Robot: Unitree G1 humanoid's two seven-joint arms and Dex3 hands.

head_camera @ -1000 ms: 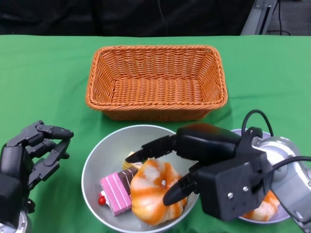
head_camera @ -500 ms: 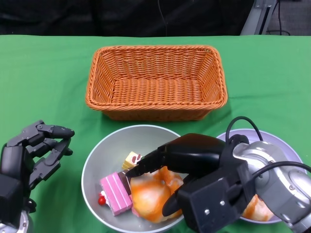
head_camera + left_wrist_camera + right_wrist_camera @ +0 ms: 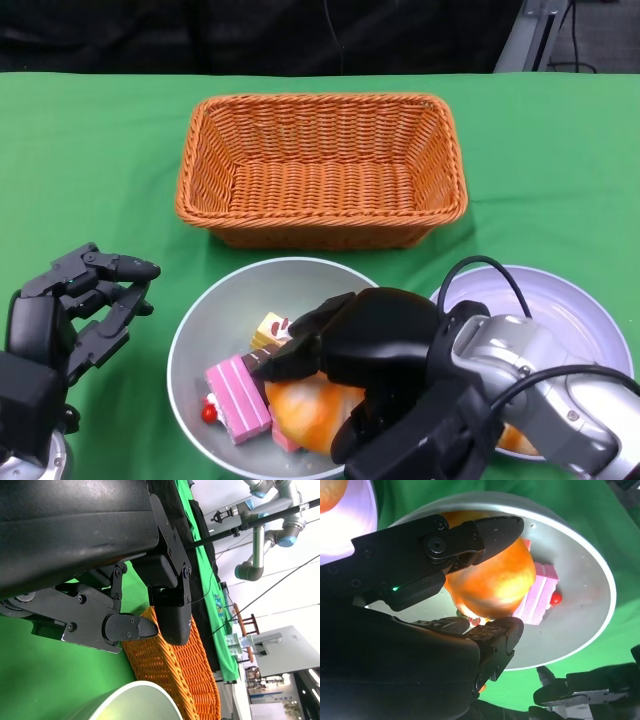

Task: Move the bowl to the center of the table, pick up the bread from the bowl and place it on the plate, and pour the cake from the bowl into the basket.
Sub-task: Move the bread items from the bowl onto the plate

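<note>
The orange glazed bread (image 3: 305,410) in the silver metal bowl (image 3: 200,330) is flanked by the right hand (image 3: 365,350), grasp unconfirmed; fingers should be closed firmly before lifting. The left hand (image 3: 80,310) hangs released.

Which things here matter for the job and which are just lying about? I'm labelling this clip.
Part of the job: bowl, bread, cake, plate, basket, right robot hand.

Just lying about: green cloth, idle left robot hand.
</note>
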